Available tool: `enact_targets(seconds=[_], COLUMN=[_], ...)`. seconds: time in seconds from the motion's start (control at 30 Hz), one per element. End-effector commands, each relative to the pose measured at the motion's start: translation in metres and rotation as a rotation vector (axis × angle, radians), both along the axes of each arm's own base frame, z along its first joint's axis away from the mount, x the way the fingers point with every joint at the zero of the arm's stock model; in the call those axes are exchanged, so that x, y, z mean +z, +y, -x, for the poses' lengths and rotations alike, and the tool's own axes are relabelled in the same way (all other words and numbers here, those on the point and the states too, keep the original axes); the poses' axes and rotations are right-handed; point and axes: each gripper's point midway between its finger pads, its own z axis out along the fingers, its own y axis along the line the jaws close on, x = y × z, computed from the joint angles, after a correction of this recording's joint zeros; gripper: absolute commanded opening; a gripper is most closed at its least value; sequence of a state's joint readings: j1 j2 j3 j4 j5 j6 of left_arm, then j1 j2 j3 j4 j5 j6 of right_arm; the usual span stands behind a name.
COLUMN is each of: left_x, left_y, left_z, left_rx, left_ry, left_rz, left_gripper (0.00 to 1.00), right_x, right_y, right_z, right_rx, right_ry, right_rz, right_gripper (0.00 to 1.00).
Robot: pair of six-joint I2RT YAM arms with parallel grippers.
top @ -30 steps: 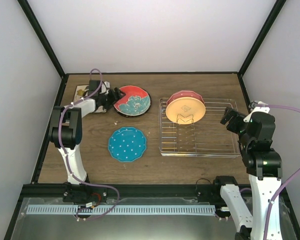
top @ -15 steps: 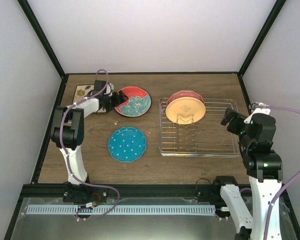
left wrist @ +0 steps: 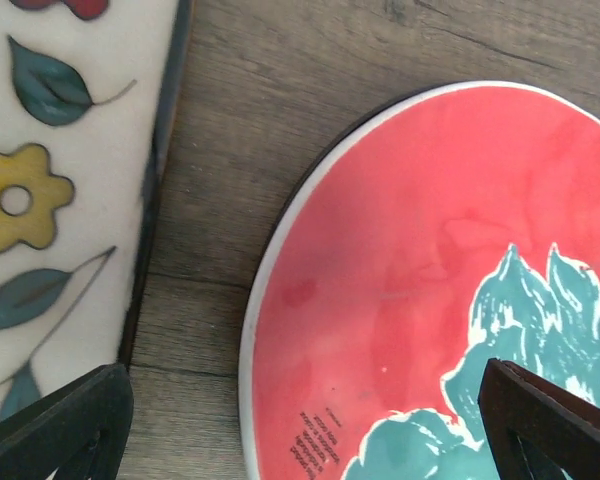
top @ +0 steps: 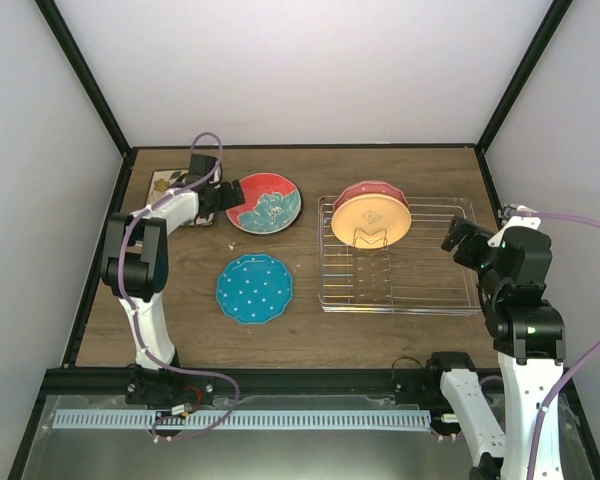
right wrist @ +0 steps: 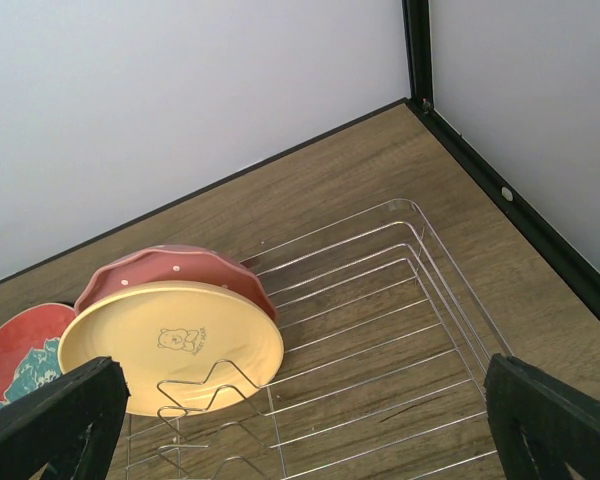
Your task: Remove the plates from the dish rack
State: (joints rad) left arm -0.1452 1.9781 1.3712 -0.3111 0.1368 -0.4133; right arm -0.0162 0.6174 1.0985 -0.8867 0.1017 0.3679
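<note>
Red plate (top: 267, 203) now flat on table (top: 380, 330), left gripper (top: 231, 192) wide

Bright and even throughout, lit softly from overhead. Only faint, short shadows under the wire rack (top: 400, 300) and along the near rim of the teal plate (top: 254, 288) on the wooden table (top: 180, 310). Pale walls (top: 300, 70) close to washed out. Sharp across the top view. Crisp wood grain and small print on the red plate (left wrist: 410, 280) in the left wrist view, yet dark and soft at the left fingertips (left wrist: 55, 425) in the lower corners. Likewise dim, silhouetted right fingertips (right wrist: 50, 420) in the right wrist view.
</note>
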Motion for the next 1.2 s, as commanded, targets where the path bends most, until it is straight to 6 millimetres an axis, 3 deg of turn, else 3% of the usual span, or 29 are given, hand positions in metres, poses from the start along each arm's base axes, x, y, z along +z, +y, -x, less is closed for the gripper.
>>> enact_targets(seconds=[0.0, 0.1, 0.2, 0.3, 0.37, 0.43, 0.5, 0.63, 0.8, 1.0, 1.17], left_x=[0.049, 0.119, 0.211, 0.287, 0.310, 0.307, 0.287, 0.250, 0.222, 0.205, 0.189], left_y=[0.007, -0.019, -0.075, -0.156, -0.211, -0.258, -0.291, -0.326, -0.345, -0.354, -0.362], left_z=[-0.017, -0.039, -0.046, -0.017, 0.020, 0.059, 0.092, 0.131, 0.133, 0.116, 0.116], left_rx=[-0.005, -0.077, -0.241, -0.541, -0.781, -0.998, -1.170, -1.332, -1.385, -1.388, -1.426], left_ry=[-0.131, -0.325, -0.587, -0.821, -0.920, -0.983, -1.029, -1.072, -1.077, -1.085, -1.069], left_rz=[-0.114, -0.064, 0.030, 0.124, 0.133, 0.047, -0.083, -0.220, -0.318, -0.391, -0.407], left_gripper=[0.96, 0.96, 0.95, 0.90, 0.84, 0.77, 0.70, 0.54, 0.49, 0.48, 0.46], right_x=[0.007, 0.007, 0.005, 0.005, 0.005, 0.006, 0.006, 0.009, 0.009, 0.007, 0.010], right_y=[0.001, 0.002, 0.004, 0.005, 0.005, 0.005, 0.004, 0.002, 0.001, 0.001, 0.001], right_z=[0.004, 0.004, 0.001, -0.001, -0.001, 0.000, 0.001, 0.007, 0.010, 0.008, 0.007], right_rx=[0.006, 0.005, 0.018, 0.025, 0.026, 0.023, 0.018, 0.005, -0.002, 0.001, 0.004], right_ry=[-0.025, -0.026, -0.025, -0.026, -0.030, -0.032, -0.036, -0.043, -0.042, -0.035, -0.038], right_rz=[-0.002, -0.004, -0.008, -0.010, -0.010, -0.008, -0.009, -0.009, -0.010, -0.008, 0.004], right_gripper=[1.00, 1.00, 1.00, 1.00, 1.00, 1.00, 1.00, 1.00, 1.00, 1.00, 1.00])
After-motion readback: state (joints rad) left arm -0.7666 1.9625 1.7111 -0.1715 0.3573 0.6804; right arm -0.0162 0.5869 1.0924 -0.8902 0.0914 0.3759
